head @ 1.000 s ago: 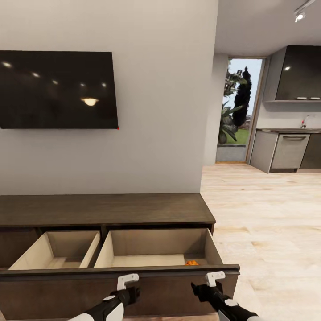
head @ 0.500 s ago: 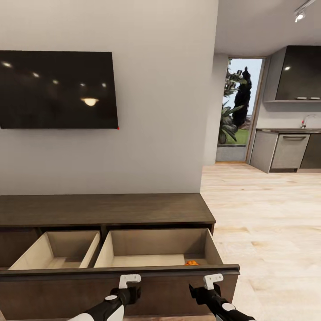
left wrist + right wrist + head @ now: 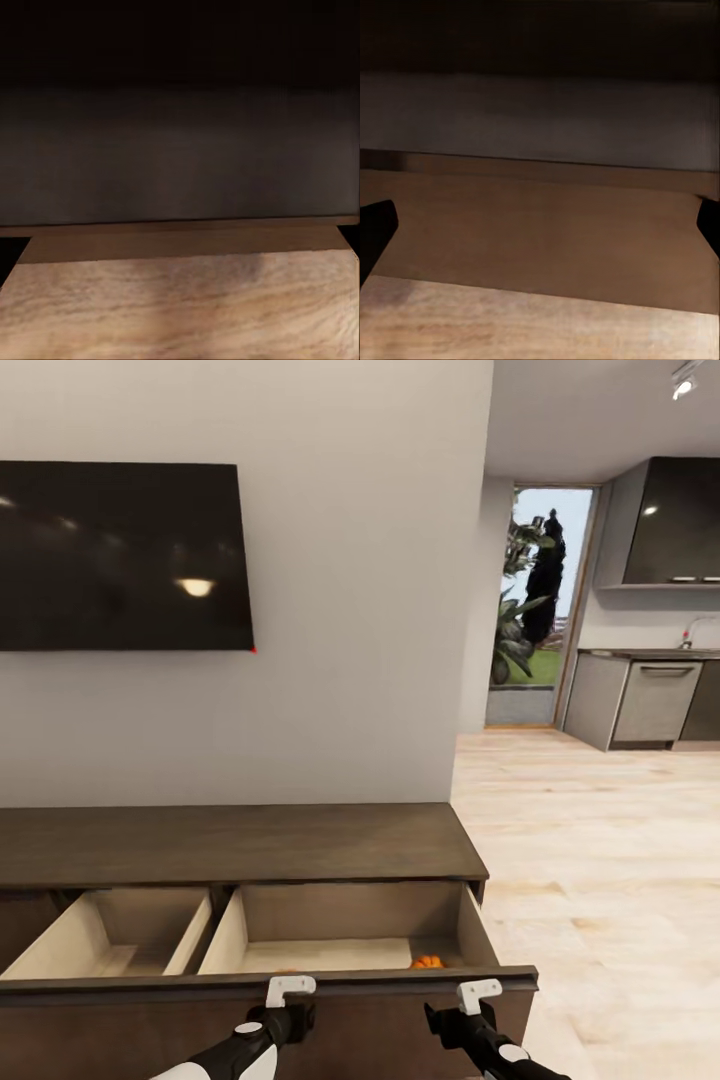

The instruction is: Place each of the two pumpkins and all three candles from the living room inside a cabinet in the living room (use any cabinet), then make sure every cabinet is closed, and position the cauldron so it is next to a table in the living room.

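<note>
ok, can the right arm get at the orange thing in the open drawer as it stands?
Probably not directly: the right gripper sits low against the drawer front, which stands between it and the orange thing. It would likely need to lift over.

I see only a small orange part of a pumpkin (image 3: 428, 962) at the front right corner of the cabinet's (image 3: 230, 842) open drawer — the drawer front hides the rest. The cabinet is cut by the left edge of my head view. Both arms leave the bottom edge. In the right wrist view, the dark fingertips (image 3: 375, 232) are cut at the sides — blurred.
</note>
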